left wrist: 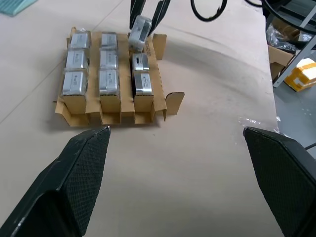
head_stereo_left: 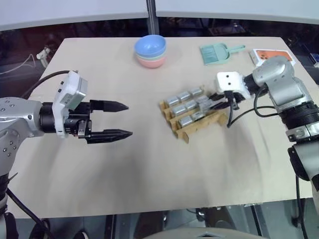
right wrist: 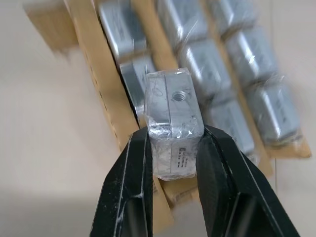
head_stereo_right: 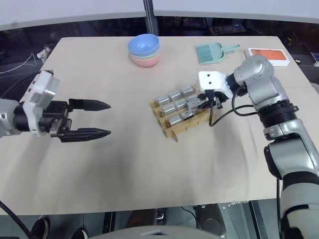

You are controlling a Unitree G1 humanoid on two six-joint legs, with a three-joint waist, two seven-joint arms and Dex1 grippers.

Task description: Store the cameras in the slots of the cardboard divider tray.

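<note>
The right gripper [right wrist: 173,163] is clamping its jaws on a small silver-grey boxy camera in clear wrap [right wrist: 174,118], holding it just above one end of the brown cardboard divider tray [head_stereo_left: 185,134]. The tray is sitting near the middle of the beige desk [head_stereo_left: 149,179], its slots holding other silver-grey cameras [left wrist: 108,81] in three rows. The left gripper [head_stereo_left: 117,119] is hovering well apart from the tray, jaws spread wide.
</note>
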